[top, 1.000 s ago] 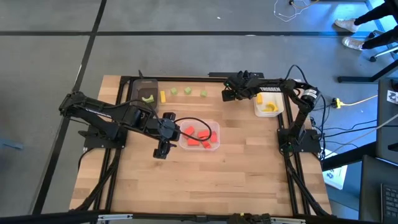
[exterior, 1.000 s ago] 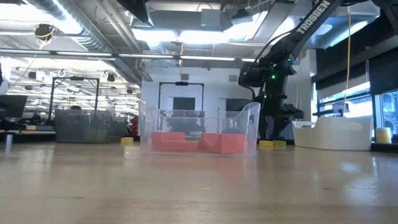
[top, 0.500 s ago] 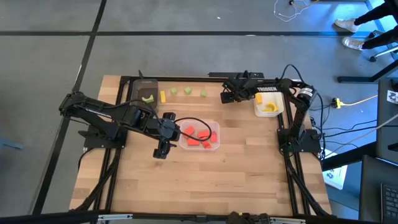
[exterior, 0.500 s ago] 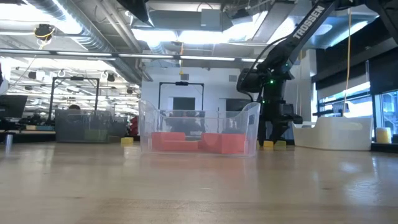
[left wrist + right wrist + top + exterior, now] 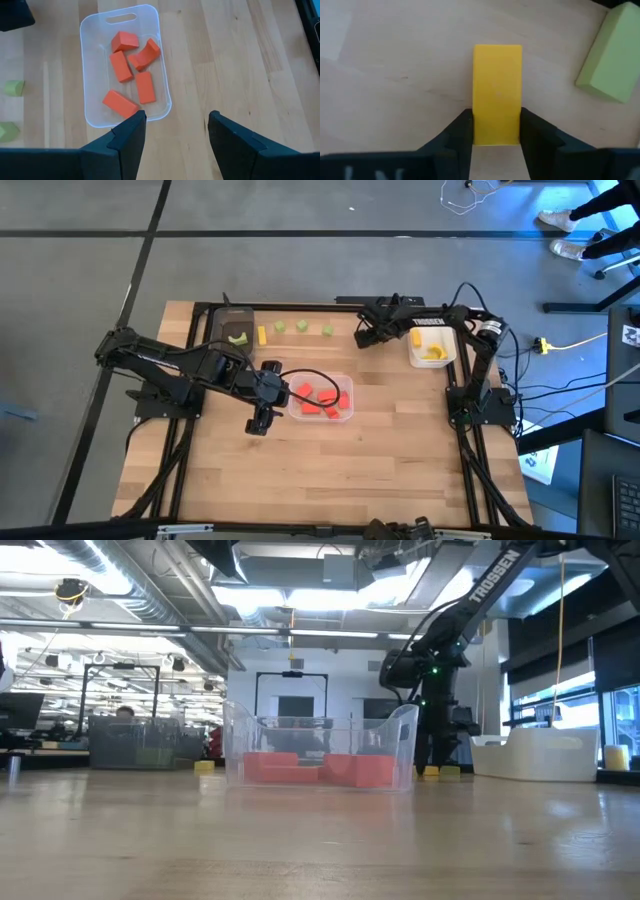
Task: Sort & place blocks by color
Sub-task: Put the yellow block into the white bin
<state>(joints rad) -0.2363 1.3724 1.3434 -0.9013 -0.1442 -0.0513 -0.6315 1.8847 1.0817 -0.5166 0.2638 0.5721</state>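
Right tool (image 5: 496,131) has closed onto the yellow block (image 5: 497,92).

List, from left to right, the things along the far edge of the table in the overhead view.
Dark grey tray → yellow block → three green blocks → right claw → white tray.

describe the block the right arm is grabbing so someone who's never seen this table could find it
Start at the white tray by the table's far right edge. Just left of it the right tool is down on the wood, fingers closed on either side of a yellow block. It is a flat yellow rectangle; the nearest neighbour beside it is a light green block.
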